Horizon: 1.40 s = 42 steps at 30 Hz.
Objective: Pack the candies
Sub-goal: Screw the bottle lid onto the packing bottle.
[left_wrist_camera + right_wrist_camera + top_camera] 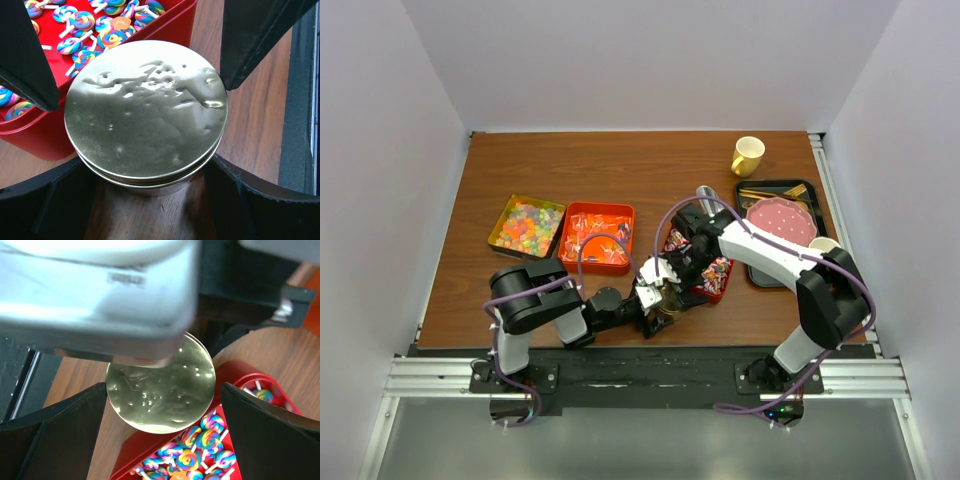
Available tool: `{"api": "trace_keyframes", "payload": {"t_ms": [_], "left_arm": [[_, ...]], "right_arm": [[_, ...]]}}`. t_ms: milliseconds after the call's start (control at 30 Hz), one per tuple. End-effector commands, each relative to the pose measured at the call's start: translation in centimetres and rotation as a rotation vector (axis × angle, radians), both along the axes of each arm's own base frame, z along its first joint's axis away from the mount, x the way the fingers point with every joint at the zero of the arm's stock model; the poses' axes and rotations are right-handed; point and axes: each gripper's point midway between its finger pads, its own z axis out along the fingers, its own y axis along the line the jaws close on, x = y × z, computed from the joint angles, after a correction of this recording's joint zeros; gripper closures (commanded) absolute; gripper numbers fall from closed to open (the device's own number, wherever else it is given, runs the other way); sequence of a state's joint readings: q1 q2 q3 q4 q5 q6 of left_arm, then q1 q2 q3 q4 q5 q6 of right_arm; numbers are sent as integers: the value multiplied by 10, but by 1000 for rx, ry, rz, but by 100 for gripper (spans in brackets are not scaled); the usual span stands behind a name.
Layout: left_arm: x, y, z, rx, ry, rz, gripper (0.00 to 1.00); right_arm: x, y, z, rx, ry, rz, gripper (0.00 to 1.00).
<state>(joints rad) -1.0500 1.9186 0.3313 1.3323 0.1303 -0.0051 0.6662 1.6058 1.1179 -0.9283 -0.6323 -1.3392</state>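
A round gold lid point(145, 112) sits between black pincer fingers point(27, 55). Behind it, a red tray point(30, 135) holds swirled candies point(82, 20).

Left hand point(151, 159) low, fingers wide, grip unclear; right hand point(164, 386) hovering above it, fingers spread.

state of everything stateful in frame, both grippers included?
Round gold lid: sitting on its container.
Left gripper: straddles lid, contact unclear.
Right gripper: open, empty, over lid.
Red plastic tray: holds swirled lollipop candies.
Yellow tray: filled with multicoloured gummies.
Yellow ceramic mug: upright.
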Motion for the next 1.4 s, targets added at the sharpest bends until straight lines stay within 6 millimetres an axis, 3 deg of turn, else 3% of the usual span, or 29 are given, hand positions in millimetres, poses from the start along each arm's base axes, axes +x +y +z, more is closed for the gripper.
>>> {"api": "trace_keyframes", "payload": {"t_ms": [0,133,333,467,633,933,1000,1167,1367], "left_arm": [[-20,32,-64,236,101,-20,100],[-20,32,-64,241,94,-20,100],[-21,32,-63,240,91,-22,100],[-22,32,-62,231,94,-17,100],[-16,34,-63,236,85,24,100],[-11,36,-66,251,87,54,100],[-11,36,-67,253,87,53,100],[-9,36,-67,254,82,66,100],[-7,37,-69,263,82,76,100]], "right_arm": [[-6,3,8,49,-2,69,1],[-6,-1,0,25,2,53,4],[-8,-9,-10,-17,21,-30,16],[-15,-15,-14,-32,58,-189,19],[-11,-15,-1,0,55,-415,22],[-11,-20,2,-65,190,-792,26],[-14,-17,7,-38,184,-801,24],[-18,-26,-4,-56,135,-773,22],[-32,-29,-13,-46,70,-625,19]]}}
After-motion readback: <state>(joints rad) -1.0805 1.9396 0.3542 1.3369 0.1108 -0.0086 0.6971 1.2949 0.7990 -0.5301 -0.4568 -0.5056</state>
